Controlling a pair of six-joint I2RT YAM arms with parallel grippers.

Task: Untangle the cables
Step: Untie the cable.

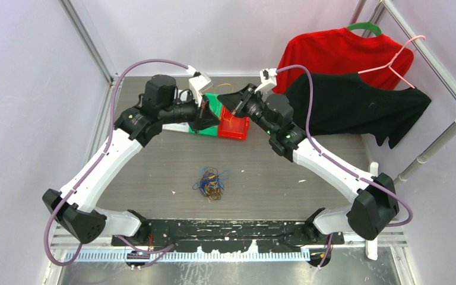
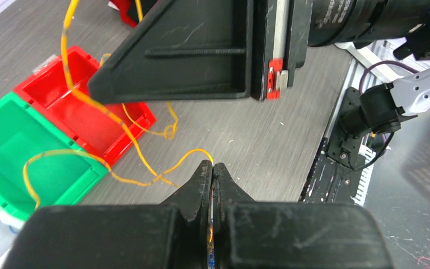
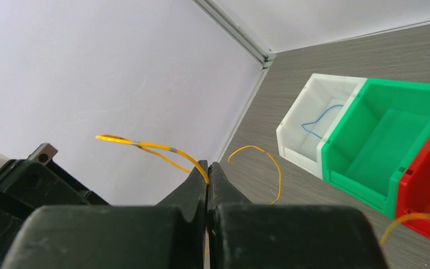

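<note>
Top external view: the clump of cables [image 1: 211, 182] lies on the table [image 1: 309, 178], midway between the arms and well short of the bins. We judge one strand is already out of it: an orange cable [image 2: 197, 151] is pinched in the left gripper [image 2: 213, 167] and also in the right gripper [image 3: 208, 167], both clenched tight on the thin wire. Its slack loops over the red bin [image 2: 50, 92] and onto the table beside it, with the green bin [image 3: 392, 131] next along and a blue cable [image 3: 319, 119] lying in the white bin [image 3: 299, 131]. We take the step to be sorting a freed cable. Next, we would gather the slack over one bin before letting go.
</note>
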